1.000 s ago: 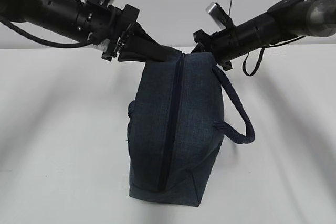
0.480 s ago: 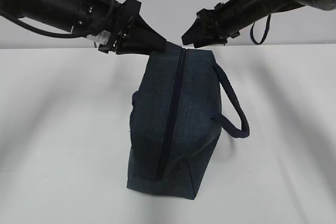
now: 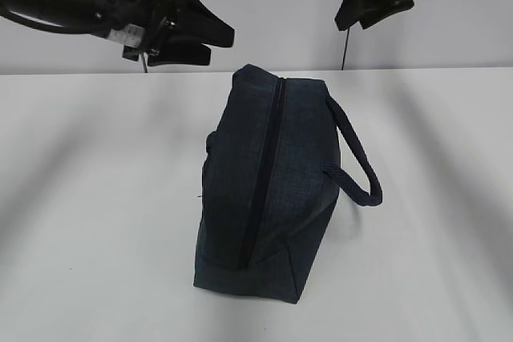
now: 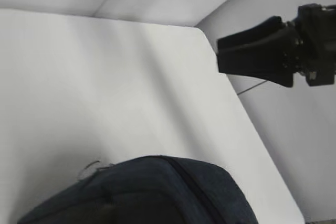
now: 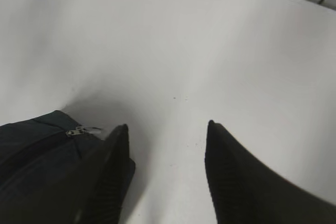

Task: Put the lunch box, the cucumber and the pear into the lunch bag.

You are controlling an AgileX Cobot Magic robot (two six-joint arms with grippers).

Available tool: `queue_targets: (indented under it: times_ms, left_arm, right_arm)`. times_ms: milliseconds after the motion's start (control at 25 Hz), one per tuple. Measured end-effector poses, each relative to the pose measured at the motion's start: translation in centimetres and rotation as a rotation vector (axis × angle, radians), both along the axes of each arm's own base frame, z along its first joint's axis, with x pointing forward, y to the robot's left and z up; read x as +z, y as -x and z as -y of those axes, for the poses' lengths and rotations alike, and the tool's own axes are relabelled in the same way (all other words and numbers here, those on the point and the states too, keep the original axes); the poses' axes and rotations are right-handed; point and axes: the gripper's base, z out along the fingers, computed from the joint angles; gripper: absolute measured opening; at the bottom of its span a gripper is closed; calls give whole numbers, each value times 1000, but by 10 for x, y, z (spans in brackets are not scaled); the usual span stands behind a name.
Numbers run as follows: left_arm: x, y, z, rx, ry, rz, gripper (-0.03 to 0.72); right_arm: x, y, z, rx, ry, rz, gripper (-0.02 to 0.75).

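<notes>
The dark navy lunch bag [image 3: 268, 190] stands on the white table, its zipper [image 3: 264, 166] closed along the top and one loop handle [image 3: 358, 164] hanging to the right. My left gripper [image 3: 219, 46] hovers open above the bag's far left corner, clear of the fabric. High on the right, my right gripper [image 3: 362, 18] is open too; its wrist view shows the gripper [image 5: 167, 128] with bare table between the fingers and the bag's end [image 5: 31, 150] with the silver zipper pull [image 5: 84, 129] at the left. The lunch box, the cucumber and the pear are out of view.
The white table [image 3: 96, 198] spreads around the bag on all sides. In the left wrist view the table's far edge [image 4: 231, 87] runs beneath the right gripper [image 4: 220, 55], and the bag's top [image 4: 157, 192] fills the bottom of that view.
Both grippers have opened, let go of the bag's top corners and lifted up and apart. The bag still stands on the table.
</notes>
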Motion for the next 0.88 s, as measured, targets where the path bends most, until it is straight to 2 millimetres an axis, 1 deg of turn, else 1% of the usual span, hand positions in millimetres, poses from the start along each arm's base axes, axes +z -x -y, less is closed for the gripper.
queue_targets:
  times_ms: [160, 240, 320, 600, 880]
  left_arm:
    - [23, -2, -26, 42, -113, 117, 407]
    - [34, 2, -37, 70, -203, 167, 407]
    - [41, 8, -45, 80, -315, 193, 405]
    - [60, 32, -71, 164, -587, 152, 376]
    - [84, 57, -91, 274, -736, 109, 365]
  right_arm:
    - [17, 8, 1, -48, 21, 10, 377]
    - [27, 13, 0, -69, 14, 19, 377]
    - [39, 19, -2, -83, 3, 34, 377]
    - [101, 54, 1, -117, -11, 155, 377]
    - [162, 101, 9, -156, -8, 292, 349]
